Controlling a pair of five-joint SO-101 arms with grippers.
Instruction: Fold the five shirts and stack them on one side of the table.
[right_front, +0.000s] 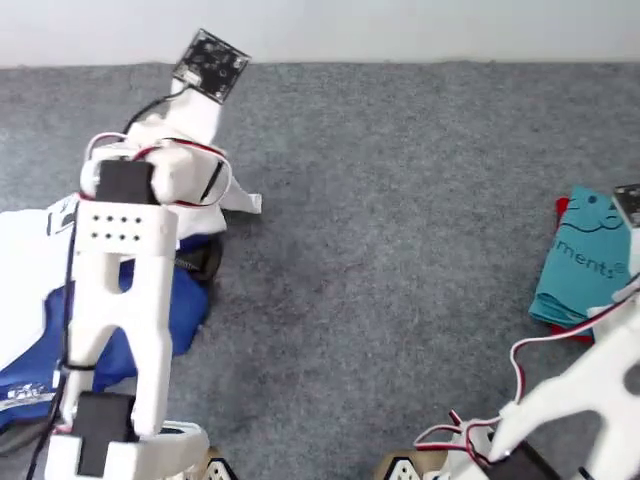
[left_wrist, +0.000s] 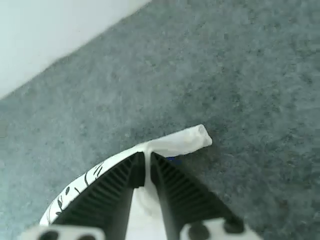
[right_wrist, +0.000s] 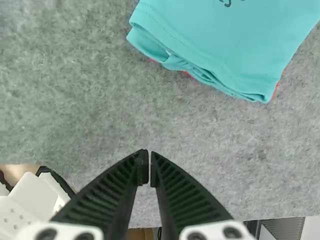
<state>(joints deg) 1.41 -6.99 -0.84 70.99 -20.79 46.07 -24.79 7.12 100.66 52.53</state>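
step: likely getting next shirt out to fold | left jaws clamped on white shirt (left_wrist: 182, 142) edge, beside blue shirt (right_front: 188, 300) at left of tabletop (right_front: 400, 250) | right jaws together, empty, near folded teal shirt (right_wrist: 225, 40) | next: spread white shirt flat mid-tabletop

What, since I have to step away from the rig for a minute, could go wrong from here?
1. The left gripper is shut on just an edge of the white shirt, so the cloth may slip out when pulled.
2. The blue shirt lies bunched against the white one and may get dragged along.
3. The right gripper, shut and empty, hangs near the folded teal shirt and could knock it askew.
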